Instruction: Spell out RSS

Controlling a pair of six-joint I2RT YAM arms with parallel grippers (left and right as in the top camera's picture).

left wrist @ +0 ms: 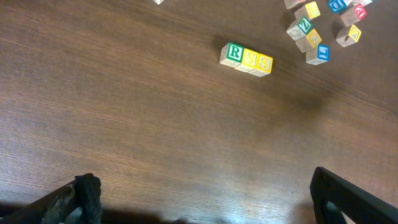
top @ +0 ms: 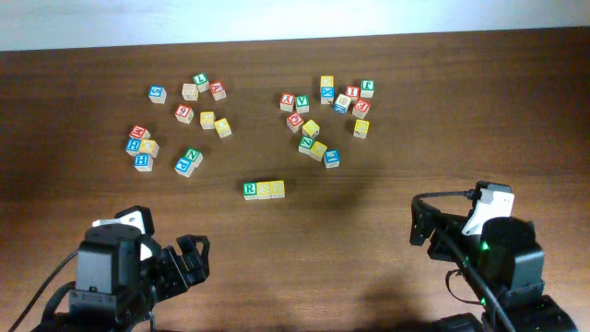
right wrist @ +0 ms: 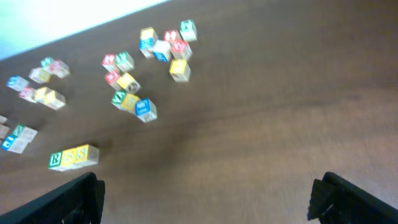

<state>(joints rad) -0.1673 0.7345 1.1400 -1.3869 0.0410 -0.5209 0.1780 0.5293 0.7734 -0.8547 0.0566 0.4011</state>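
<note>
Well beyond left tool, RSS row

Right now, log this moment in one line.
state: RSS row done | left gripper: open, empty | right gripper: open, empty | other cubes: scattered beyond

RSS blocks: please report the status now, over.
Left hand open, empty. Right hand open, empty. RSS row lined up, three blocks touching. Loose blocks stand apart from it.
</note>
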